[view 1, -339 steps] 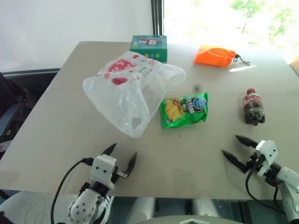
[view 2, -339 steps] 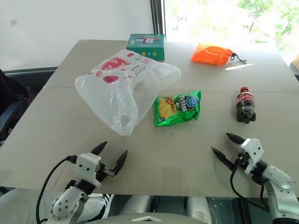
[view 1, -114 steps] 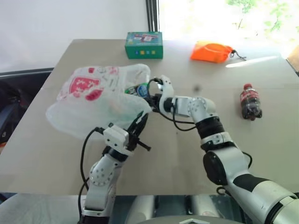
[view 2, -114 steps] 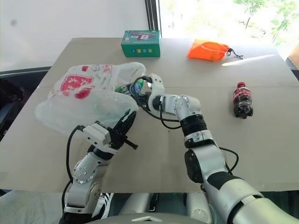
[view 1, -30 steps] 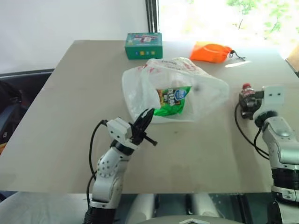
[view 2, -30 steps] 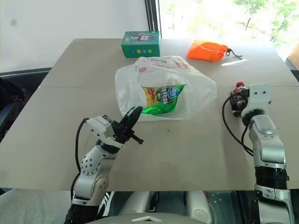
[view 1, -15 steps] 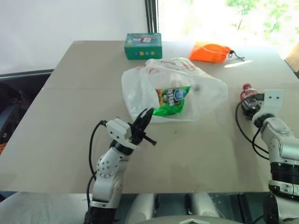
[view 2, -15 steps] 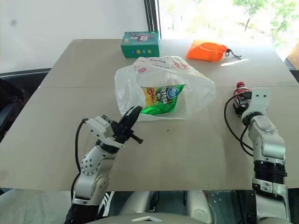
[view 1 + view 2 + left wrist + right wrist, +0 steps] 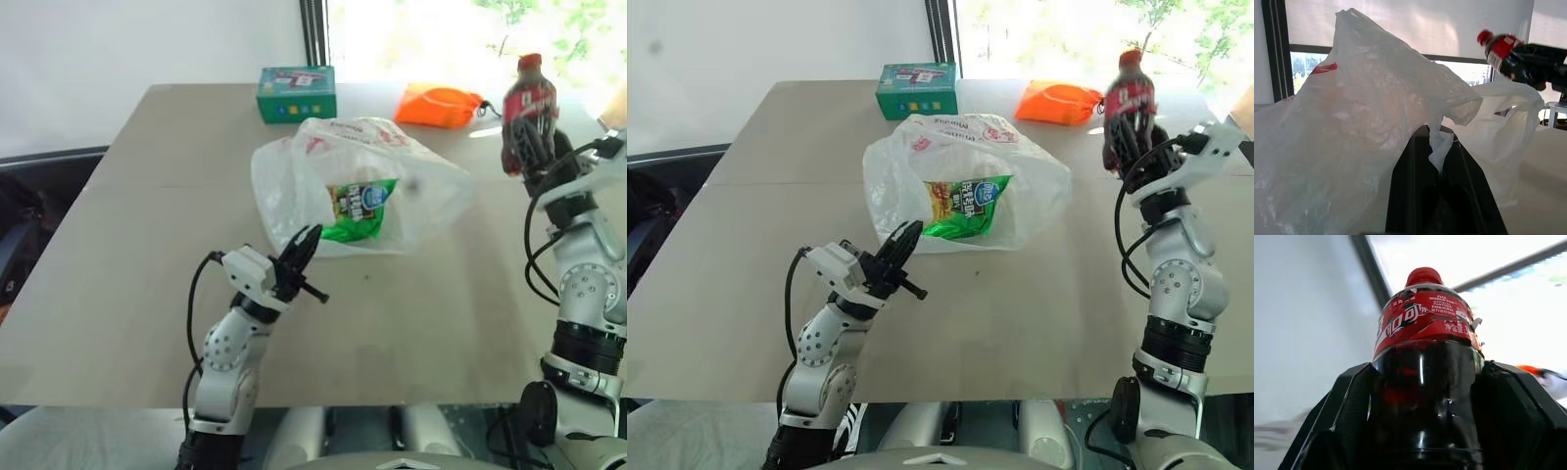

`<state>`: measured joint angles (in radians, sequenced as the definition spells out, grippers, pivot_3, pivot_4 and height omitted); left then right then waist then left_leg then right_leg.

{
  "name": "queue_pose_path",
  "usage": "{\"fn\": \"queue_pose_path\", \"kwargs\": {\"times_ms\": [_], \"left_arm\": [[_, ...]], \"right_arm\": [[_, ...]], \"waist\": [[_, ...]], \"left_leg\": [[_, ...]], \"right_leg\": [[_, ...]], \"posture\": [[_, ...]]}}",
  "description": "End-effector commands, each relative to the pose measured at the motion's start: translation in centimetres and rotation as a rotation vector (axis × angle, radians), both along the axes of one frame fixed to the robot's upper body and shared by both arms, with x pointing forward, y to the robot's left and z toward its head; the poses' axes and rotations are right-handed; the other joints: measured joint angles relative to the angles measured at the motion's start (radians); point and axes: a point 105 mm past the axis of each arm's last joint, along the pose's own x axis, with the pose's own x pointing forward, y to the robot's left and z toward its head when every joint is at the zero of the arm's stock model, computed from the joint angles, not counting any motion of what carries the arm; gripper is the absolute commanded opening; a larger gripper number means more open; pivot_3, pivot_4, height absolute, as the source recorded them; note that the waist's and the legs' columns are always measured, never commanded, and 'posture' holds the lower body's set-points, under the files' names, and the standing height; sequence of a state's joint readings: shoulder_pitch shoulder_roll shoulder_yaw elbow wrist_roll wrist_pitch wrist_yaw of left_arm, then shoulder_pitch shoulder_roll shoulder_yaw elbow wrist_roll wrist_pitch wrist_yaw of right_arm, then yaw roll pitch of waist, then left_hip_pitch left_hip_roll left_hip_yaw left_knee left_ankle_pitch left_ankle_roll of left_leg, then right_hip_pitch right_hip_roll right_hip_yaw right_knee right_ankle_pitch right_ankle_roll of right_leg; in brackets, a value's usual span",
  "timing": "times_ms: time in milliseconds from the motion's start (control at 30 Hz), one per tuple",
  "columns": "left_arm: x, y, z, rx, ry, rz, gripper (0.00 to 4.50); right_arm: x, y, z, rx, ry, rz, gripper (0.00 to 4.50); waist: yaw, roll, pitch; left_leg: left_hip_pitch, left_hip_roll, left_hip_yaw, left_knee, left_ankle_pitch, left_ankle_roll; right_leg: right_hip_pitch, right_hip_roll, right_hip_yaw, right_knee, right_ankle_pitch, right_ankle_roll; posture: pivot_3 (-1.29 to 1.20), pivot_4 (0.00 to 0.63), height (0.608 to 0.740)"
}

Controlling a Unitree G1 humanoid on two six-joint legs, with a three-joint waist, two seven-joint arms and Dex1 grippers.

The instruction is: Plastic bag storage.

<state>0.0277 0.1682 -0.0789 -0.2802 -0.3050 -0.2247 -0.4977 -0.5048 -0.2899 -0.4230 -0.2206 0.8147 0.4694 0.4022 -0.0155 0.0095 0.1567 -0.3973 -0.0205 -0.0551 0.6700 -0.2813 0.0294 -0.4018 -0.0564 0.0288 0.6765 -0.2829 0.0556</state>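
Sitting in the middle of the table (image 9: 118,294), the plastic bag (image 9: 431,196) serves as the landmark: it is a crinkly translucent white sack with red print on its top, puffed up, and a green-and-yellow snack packet (image 9: 361,208) shows through its film inside it. On the near side of the bag, the left gripper (image 9: 306,257) has its two black fingers pressed together on a fold of the bag's near edge; in the left wrist view a strip of white film (image 9: 1440,147) is pinched between those fingers. To the right of the bag and raised well above the table, the right gripper (image 9: 534,147) clasps a small dark cola bottle (image 9: 524,103) with a red cap and red label, its fingers on either side of the bottle's body, the cap pointing up and slightly tilted. Beyond the bag, near the table's far edge, stand a green box (image 9: 297,93) and an orange cloth pouch (image 9: 439,105), both apart from the bag.
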Motion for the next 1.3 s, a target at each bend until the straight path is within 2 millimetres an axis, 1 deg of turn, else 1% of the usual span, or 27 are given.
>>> {"fn": "queue_pose_path", "kwargs": {"times_ms": [33,67,133,200,233,367,400,467,567,633,700,767,800,833,867,933,967,1067,1100,1133,1167,1233,1267,1300], "left_arm": [[0.0,0.1,0.5,-0.003,-0.029,0.006,0.0],[0.0,0.1,0.5,-0.002,-0.029,0.007,0.0],[-0.1,0.1,0.5,-0.003,-0.028,0.011,0.0],[-0.1,0.2,0.4,-0.004,-0.026,0.017,0.0],[-0.1,0.2,0.5,-0.006,-0.026,0.019,0.0],[-0.3,0.1,0.5,-0.009,-0.027,0.022,0.0],[-0.3,0.1,0.5,-0.011,-0.027,0.022,0.0],[-0.4,0.1,0.4,-0.011,-0.026,0.023,0.0],[-0.5,0.1,0.2,-0.007,-0.024,0.022,0.0],[-0.5,0.2,0.2,-0.006,-0.024,0.023,0.0],[-0.4,0.2,0.1,-0.005,-0.023,0.024,0.0],[-0.3,0.0,0.0,-0.005,-0.021,0.019,0.0],[-0.3,-0.1,0.0,-0.003,-0.02,0.014,0.0],[-0.3,-0.1,0.0,-0.002,-0.02,0.01,0.0],[-0.3,-0.1,0.0,0.0,-0.021,0.008,0.0],[-0.3,0.0,-0.1,0.003,-0.022,0.011,0.0],[-0.2,0.1,-0.1,0.004,-0.021,0.016,0.0],[-0.2,0.2,-0.1,0.005,-0.02,0.022,0.0],[-0.3,0.2,-0.1,0.004,-0.019,0.022,0.0],[-0.3,0.2,-0.2,0.003,-0.016,0.022,0.0],[-0.3,0.2,-0.2,0.002,-0.015,0.023,0.0],[-0.4,0.2,-0.2,0.003,-0.013,0.024,0.0],[-0.4,0.2,-0.3,0.004,-0.012,0.023,0.0],[-0.4,0.2,-0.3,0.005,-0.012,0.023,0.0]], "right_arm": [[-4.3,4.2,2.7,-0.063,-0.132,0.325,2.94],[-4.9,4.8,2.6,-0.083,-0.13,0.373,2.94],[-6.5,7.0,1.7,-0.184,-0.106,0.522,2.94],[-7.7,8.6,-0.4,-0.31,-0.036,0.64,2.94],[-7.9,8.9,-1.4,-0.359,-0.007,0.667,2.94],[-6.0,9.1,-6.1,-0.53,0.159,0.617,2.94],[-5.1,9.3,-7.0,-0.575,0.18,0.582,2.94],[-3.2,9.9,-8.0,-0.605,0.253,0.52,2.94],[0.1,11.6,-7.7,-0.596,0.298,0.405,2.94],[2.7,12.7,-7.2,-0.561,0.317,0.291,2.94],[4.6,13.9,-6.5,-0.55,0.282,0.199,2.94],[6.0,14.3,-5.6,-0.51,0.252,0.125,2.94],[6.4,14.5,-5.5,-0.488,0.26,0.134,3.95],[6.6,14.5,-5.3,-0.474,0.257,0.139,4.28],[6.9,14.1,-4.9,-0.472,0.232,0.092,4.4],[7.5,12.8,-4.8,-0.473,0.224,-0.018,4.4],[7.5,12.2,-4.7,-0.464,0.217,-0.032,4.4],[5.5,11.4,-4.3,-0.434,0.175,0.09,4.4],[4.0,11.2,-4.1,-0.443,0.135,0.173,4.4],[2.0,11.0,-4.2,-0.467,0.103,0.282,4.4],[0.5,11.0,-4.3,-0.487,0.085,0.36,4.4],[-4.1,10.9,-5.2,-0.542,0.06,0.575,4.4],[-6.0,10.7,-5.6,-0.552,0.054,0.651,4.4],[-7.5,10.4,-5.6,-0.551,0.038,0.681,4.4]], "waist": [[0.002,0.0,0.0],[0.002,0.0,0.0],[0.003,-0.001,0.0],[0.003,-0.001,0.0],[0.003,-0.001,0.0],[0.001,-0.002,0.0],[0.001,-0.003,0.0],[0.001,-0.004,0.0],[-0.01,-0.005,0.002],[-0.012,-0.006,0.002],[-0.013,-0.006,0.002],[-0.009,-0.006,0.002],[-0.005,-0.006,0.002],[-0.002,-0.006,0.002],[0.001,-0.006,0.002],[0.002,-0.006,0.002],[0.002,-0.006,0.002],[0.004,-0.006,0.002],[0.004,-0.006,0.002],[0.004,-0.006,0.002],[0.002,-0.006,0.002],[0.001,-0.006,0.002],[0.001,-0.006,0.002],[0.0,-0.006,0.002]], "left_leg": [[0.0,0.0,0.0,0.0,0.0,0.0],[0.0,0.0,0.0,0.001,0.0,0.0],[0.0,-0.001,0.0,0.001,0.0,0.0],[0.0,-0.001,-0.001,0.001,0.0,0.0],[0.0,-0.002,-0.001,0.001,0.0,0.0],[0.0,-0.001,-0.002,0.001,0.0,0.0],[0.001,-0.001,-0.001,0.002,0.0,0.0],[0.002,-0.001,-0.002,0.002,0.0,0.0],[0.002,-0.001,-0.001,0.002,0.0,0.0],[0.002,-0.001,-0.002,0.002,0.003,-0.005],[0.001,-0.001,-0.003,0.002,0.003,-0.006],[0.0,-0.001,-0.003,0.001,0.004,-0.006],[-0.001,-0.001,-0.003,0.001,0.004,-0.007],[-0.001,-0.002,-0.002,0.001,0.004,-0.007],[-0.002,-0.003,-0.002,0.001,0.004,-0.007],[-0.002,-0.004,-0.003,0.001,0.004,-0.007],[-0.002,-0.005,-0.002,0.001,0.004,-0.007],[-0.002,-0.005,-0.003,0.0,0.004,-0.007],[-0.002,-0.005,-0.003,0.0,0.004,-0.007],[-0.002,-0.004,-0.003,0.0,0.004,-0.006],[-0.003,-0.004,-0.003,0.0,0.003,-0.006],[-0.003,-0.004,-0.003,0.0,0.002,-0.003],[-0.002,-0.004,-0.003,0.0,0.001,-0.002],[-0.002,-0.003,-0.004,0.0,0.001,-0.001]], "right_leg": [[0.0,-0.001,0.0,0.0,0.0,0.0],[0.0,-0.001,0.0,0.0,0.0,0.0],[0.0,-0.001,0.0,0.0,0.0,0.0],[0.001,-0.001,-0.001,0.0,0.0,0.0],[0.001,-0.001,-0.001,0.0,0.0,0.0],[0.001,-0.001,-0.002,0.0,0.0,0.0],[0.001,-0.001,-0.001,0.0,0.0,0.0],[0.002,-0.001,-0.002,0.001,0.0,0.0],[0.002,0.0,0.0,0.002,0.0,0.0],[0.001,0.0,-0.001,0.003,0.0,0.0],[0.0,0.001,-0.001,0.002,0.0,-0.001],[-0.001,0.001,-0.001,0.002,0.0,0.0],[-0.001,0.0,-0.002,0.001,0.0,0.0],[-0.001,-0.001,-0.002,0.0,0.0,0.0],[-0.001,-0.002,-0.002,0.0,0.0,0.0],[-0.001,-0.005,-0.003,0.0,0.0,0.0],[-0.001,-0.005,-0.003,0.0,0.0,0.0],[-0.001,-0.006,-0.004,0.0,0.0,0.0],[-0.001,-0.005,-0.004,0.0,0.0,0.0],[-0.001,-0.005,-0.004,-0.001,0.0,0.0],[-0.001,-0.005,-0.004,-0.001,0.0,0.0],[-0.001,-0.005,-0.003,-0.001,0.0,0.0],[-0.001,-0.005,-0.004,-0.001,0.0,0.0],[0.0,-0.005,-0.005,-0.003,0.0,0.0]], "posture": [[0.0,0.15,0.74],[0.0,0.15,0.74],[0.0,0.15,0.74],[0.0,0.15,0.74],[0.0,0.15,0.74],[0.0,0.15,0.74],[0.0,0.15,0.74],[0.0,0.15,0.74],[0.0,0.15,0.74],[0.0,0.15,0.74],[0.0,0.15,0.74],[0.0,0.15,0.74],[0.0,0.15,0.74],[0.0,0.15,0.74],[0.0,0.15,0.74],[0.0,0.15,0.74],[0.0,0.15,0.74],[0.0,0.15,0.74],[0.0,0.15,0.74],[0.0,0.15,0.74],[0.0,0.15,0.74],[0.0,0.15,0.74],[0.0,0.15,0.74],[0.0,0.15,0.74]]}}
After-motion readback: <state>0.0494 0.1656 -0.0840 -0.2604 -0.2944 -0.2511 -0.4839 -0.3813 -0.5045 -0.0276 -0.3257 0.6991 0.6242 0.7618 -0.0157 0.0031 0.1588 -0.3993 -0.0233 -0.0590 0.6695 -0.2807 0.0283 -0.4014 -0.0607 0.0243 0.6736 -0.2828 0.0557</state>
